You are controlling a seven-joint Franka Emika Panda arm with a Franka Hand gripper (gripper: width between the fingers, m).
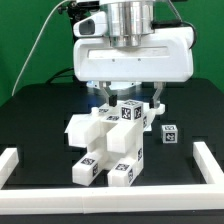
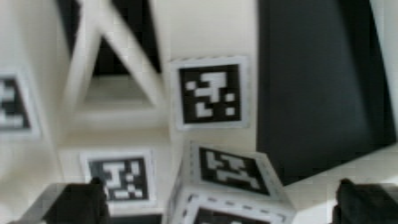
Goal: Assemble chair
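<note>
The chair (image 1: 108, 143) is a cluster of white blocky parts with black-and-white tags, standing in the middle of the black table. My gripper (image 1: 130, 100) hangs right above its far top part, a tagged block (image 1: 131, 112), open with a finger on each side. In the wrist view the gripper (image 2: 217, 207) is spread wide, and its dark fingertips (image 2: 71, 205) stand apart from a tilted tagged block (image 2: 231, 175) between them. Other tagged white faces (image 2: 210, 92) lie beyond. A loose small tagged cube (image 1: 170, 133) sits on the table at the exterior view's right.
A white rail (image 1: 205, 165) edges the black table on the left, right and front. A cable runs down from the arm at the exterior view's upper left. Bare black table (image 1: 45, 120) surrounds the cluster.
</note>
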